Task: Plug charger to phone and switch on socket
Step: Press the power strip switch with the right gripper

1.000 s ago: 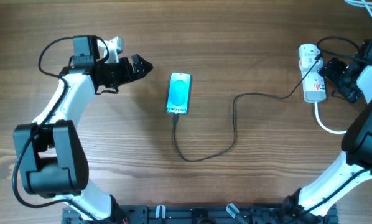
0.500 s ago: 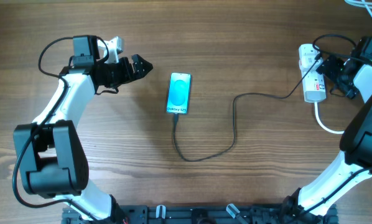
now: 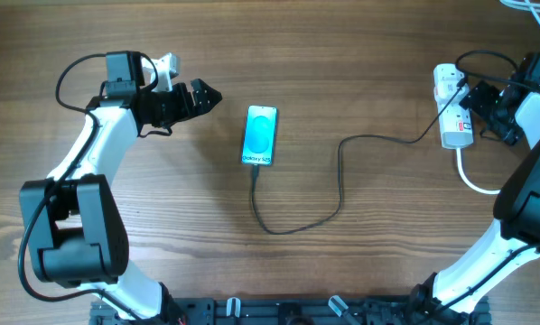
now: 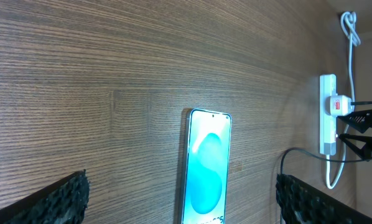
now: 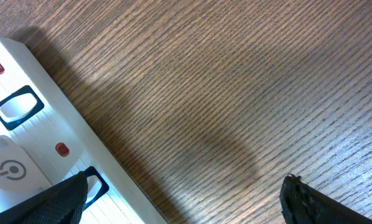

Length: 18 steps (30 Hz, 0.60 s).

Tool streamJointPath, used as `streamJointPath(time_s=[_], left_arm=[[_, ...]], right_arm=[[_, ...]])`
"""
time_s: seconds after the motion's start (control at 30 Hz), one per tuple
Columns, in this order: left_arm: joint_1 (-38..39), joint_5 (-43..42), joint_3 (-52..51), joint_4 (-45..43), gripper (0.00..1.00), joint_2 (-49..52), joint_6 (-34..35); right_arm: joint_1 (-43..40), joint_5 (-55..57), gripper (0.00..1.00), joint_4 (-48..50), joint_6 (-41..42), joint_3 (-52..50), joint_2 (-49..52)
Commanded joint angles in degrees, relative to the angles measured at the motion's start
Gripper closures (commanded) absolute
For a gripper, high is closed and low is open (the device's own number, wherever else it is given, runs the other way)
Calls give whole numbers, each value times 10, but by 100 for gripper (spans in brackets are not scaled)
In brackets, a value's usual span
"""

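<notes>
Left end effector: fingers spread wide, nothing between them, held off the desk. In the left wrist view both fingers sit at the bottom corners. The phone lies flat on the desk ahead of this end effector, well apart from it, roughly centred between the finger lines, with the teal screen lit and facing up. The charger, a thin black cable, meets the phone's edge on the side nearer the arm bases. It loops out from there and runs on across the desk to the socket, far ahead of the left end effector. Whether the connector is fully seated in the phone cannot be told. Right end effector: fingers apart, gripping nothing, hovering at the socket's side. In the right wrist view one finger overlaps the strip's edge; contact cannot be judged. Just ahead of that finger are a rocker switch in a black frame, two small red marks and a white plug with a power symbol. The thick white cord leaves the socket's end and curves away beneath the right arm.
</notes>
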<state>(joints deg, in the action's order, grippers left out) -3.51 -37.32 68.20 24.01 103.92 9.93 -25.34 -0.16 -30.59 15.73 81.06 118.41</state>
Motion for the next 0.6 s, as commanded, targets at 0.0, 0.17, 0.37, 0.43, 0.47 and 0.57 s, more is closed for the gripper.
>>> streamJointPath(time_s=[0.0, 0.17, 0.37, 0.43, 0.47, 0.57], left_arm=[[-4, 4, -1, 0, 0, -8, -5], [-4, 4, -1, 0, 0, -8, -5], [-4, 4, -1, 0, 0, -8, -5], [-4, 4, -1, 0, 0, -8, -5], [-4, 4, -1, 0, 0, -8, -5], [-4, 4, -1, 0, 0, -8, -5]], right_arm=[[14, -29, 0, -7, -18, -13, 14], [14, -54, 0, -9, -22, -13, 14], [14, -54, 0, -27, -22, -13, 37], [14, -54, 0, -34, -23, -12, 37], [12, -54, 0, -38, -23, -11, 25], [-9, -31, 0, -77, -65, 16, -40]])
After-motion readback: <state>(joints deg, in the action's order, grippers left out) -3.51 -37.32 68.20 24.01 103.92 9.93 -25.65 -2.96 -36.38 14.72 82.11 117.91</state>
